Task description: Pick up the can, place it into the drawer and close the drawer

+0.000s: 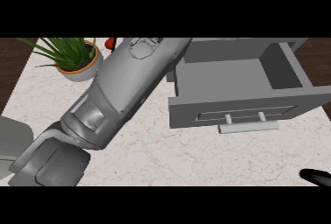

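An open grey drawer (242, 83) sits on a pale marbled counter (194, 157), its handle (249, 127) facing the viewer. Left of the drawer, a large grey forearm (119, 87) stretches diagonally toward the far edge — its hand is hidden, so its grip cannot be told. Beyond the arm, left of the drawer, stands a potted plant (74, 59), and a sliver of red (110, 42) beside it — possibly the can. Below the drawer, a black fingertip of the right hand (317, 176) shows.
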You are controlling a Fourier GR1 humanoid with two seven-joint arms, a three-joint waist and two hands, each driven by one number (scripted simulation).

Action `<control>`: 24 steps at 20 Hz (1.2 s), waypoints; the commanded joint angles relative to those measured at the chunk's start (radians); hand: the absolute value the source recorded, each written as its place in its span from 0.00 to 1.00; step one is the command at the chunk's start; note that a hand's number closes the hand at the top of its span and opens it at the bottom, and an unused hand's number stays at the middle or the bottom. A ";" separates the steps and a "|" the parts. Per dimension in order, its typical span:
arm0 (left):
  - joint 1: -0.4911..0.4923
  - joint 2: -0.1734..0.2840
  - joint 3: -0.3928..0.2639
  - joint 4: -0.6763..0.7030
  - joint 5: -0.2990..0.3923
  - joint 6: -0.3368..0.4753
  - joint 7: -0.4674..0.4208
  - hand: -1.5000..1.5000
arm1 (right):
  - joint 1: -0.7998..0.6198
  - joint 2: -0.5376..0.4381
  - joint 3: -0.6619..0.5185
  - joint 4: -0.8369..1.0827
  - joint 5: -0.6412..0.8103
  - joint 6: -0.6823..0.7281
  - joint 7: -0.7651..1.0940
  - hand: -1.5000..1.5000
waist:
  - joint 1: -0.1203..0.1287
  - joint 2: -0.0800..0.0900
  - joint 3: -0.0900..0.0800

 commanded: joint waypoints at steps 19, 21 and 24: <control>-0.098 0.000 -0.075 0.115 0.163 0.174 -0.066 0.00 | -0.117 -0.132 0.062 0.054 0.161 0.064 -0.083 0.00 | -0.016 0.012 0.001; -0.094 0.000 -0.078 0.108 0.183 0.196 -0.083 0.00 | -0.184 -0.169 0.113 0.081 0.232 0.071 -0.075 0.00 | -0.021 0.020 0.000; -0.046 0.000 -0.052 0.121 0.207 0.173 -0.154 0.00 | -0.139 -0.174 0.142 0.090 0.321 0.074 -0.145 0.00 | -0.019 0.019 0.000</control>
